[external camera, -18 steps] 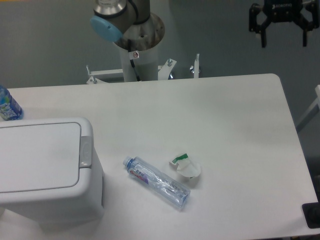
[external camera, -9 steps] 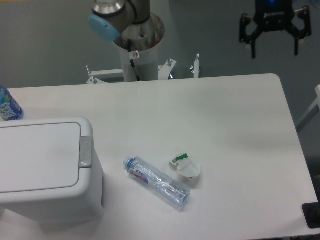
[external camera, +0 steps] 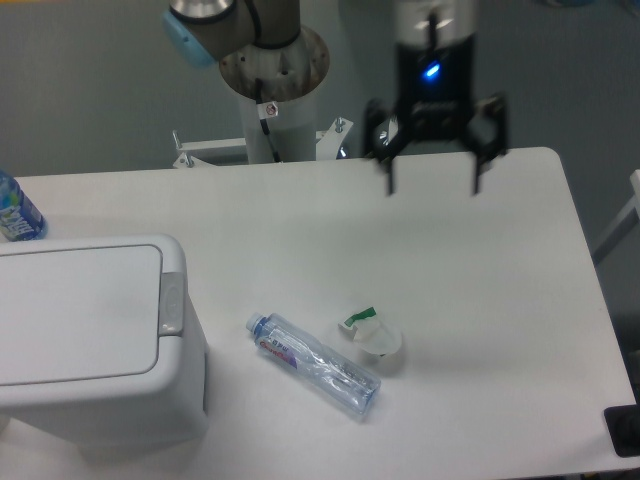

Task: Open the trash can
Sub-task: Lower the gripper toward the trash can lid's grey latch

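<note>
Since the earlier frames the claw has swung from far off to the right of the trash can to a spot closer in, though it is still well apart from the bin and above it on the far side of the worktop. Its 2 fingers hang down, spread wide, with nothing between them.

That trash can stands at the near left corner of the worktop, lid flat and closed. Just right of the bin lies a clear plastic bottle, and beyond that a small crumpled white cup with a green mark. Behind the bin, at the left edge, part of a blue bottle shows.

Judging by its look, the bin is stiff, smooth, fairly light plastic, so a sideways shove could slide it. No gripping seems needed: the grey push-button strip on the rim at the lid's right edge is the likely place to press, straight down, with 1 fingertip or both fingers brought together.
</note>
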Controlling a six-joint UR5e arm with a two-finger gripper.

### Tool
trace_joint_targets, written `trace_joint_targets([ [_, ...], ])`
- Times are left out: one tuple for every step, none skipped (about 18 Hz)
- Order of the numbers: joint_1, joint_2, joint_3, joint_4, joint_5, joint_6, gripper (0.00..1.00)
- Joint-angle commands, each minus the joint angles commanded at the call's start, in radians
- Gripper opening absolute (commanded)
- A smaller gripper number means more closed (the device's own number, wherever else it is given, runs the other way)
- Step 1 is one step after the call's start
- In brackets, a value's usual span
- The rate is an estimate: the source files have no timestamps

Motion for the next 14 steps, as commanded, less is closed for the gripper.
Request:
trace_joint_targets([
  [-0.031,-0.021,0.018,0.008,0.0,-0.041,1.0],
  [-0.061,-0.044,0.041,0.017,0.0,-0.083,1.0],
  [-0.08,-0.064,0.06,0.028,0.0,-0.123,1.0],
  [-0.094,-0.083,0.075,0.034,-0.002,-0.155,1.0],
  [-0.11,-0.098,0.087,0.041,-0.002,-0.175,1.0],
  [-0.129,-0.112,0.097,0.049,-0.002,-0.189,1.0],
  [-0.146,-0.12,0.103,0.055,-0.002,-0.198,1.0],
  [-0.161,-0.124,0.103,0.057,-0.003,-0.21,1.0],
  [-0.167,-0.127,0.103,0.055,-0.011,-0.223,1.0],
  [-0.17,-0.131,0.101,0.057,-0.035,-0.23,1.0],
  [-0.17,-0.132,0.098,0.057,-0.066,-0.234,1.0],
  [-0.17,-0.132,0.098,0.057,-0.089,-0.234,1.0],
  [-0.17,-0.132,0.097,0.055,-0.1,-0.234,1.0],
  [-0.17,-0.131,0.094,0.055,-0.1,-0.234,1.0],
])
